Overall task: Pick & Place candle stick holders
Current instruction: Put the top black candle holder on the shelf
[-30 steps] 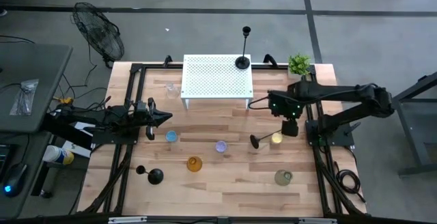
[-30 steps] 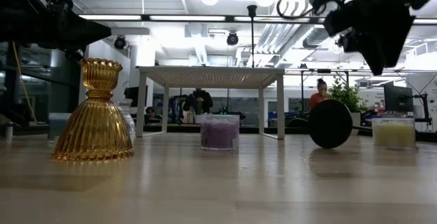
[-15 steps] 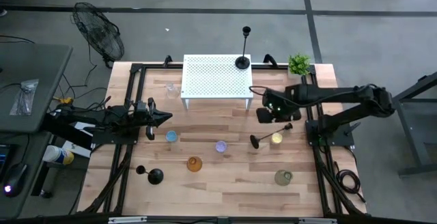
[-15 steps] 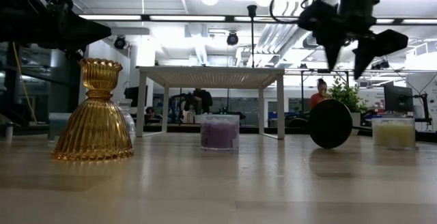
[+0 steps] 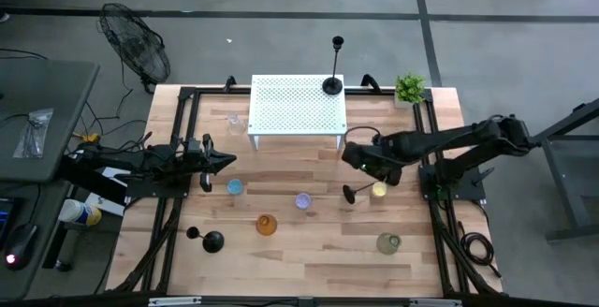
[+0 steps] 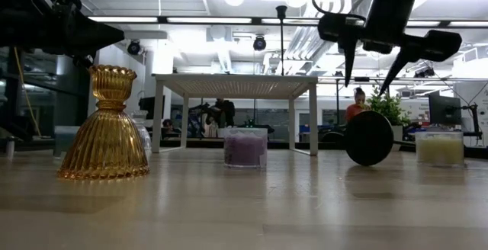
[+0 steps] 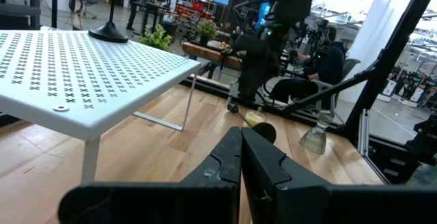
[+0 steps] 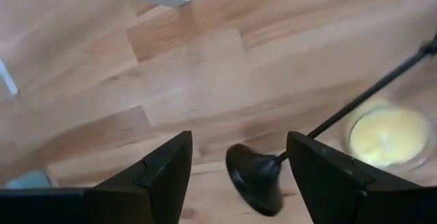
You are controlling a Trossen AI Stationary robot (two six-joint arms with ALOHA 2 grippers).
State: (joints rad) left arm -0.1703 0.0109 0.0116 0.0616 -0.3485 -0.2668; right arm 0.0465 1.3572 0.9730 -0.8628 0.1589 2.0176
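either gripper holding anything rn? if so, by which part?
Nothing held. The right gripper has its jaws open above the toppled black candlestick, not touching it. The left gripper is shut on nothing, waiting at the table's left side.

An amber ribbed glass holder [image 6: 106, 125] stands at the left on the wooden table [image 6: 244, 208]. A purple glass holder [image 6: 245, 146] sits mid-table before the white stand [image 6: 236, 84]. A black round candlestick base [image 6: 369, 138] faces the camera, a yellow holder [image 6: 440, 149] beside it. The right gripper [image 6: 371, 56] hangs above the base, fingers spread.
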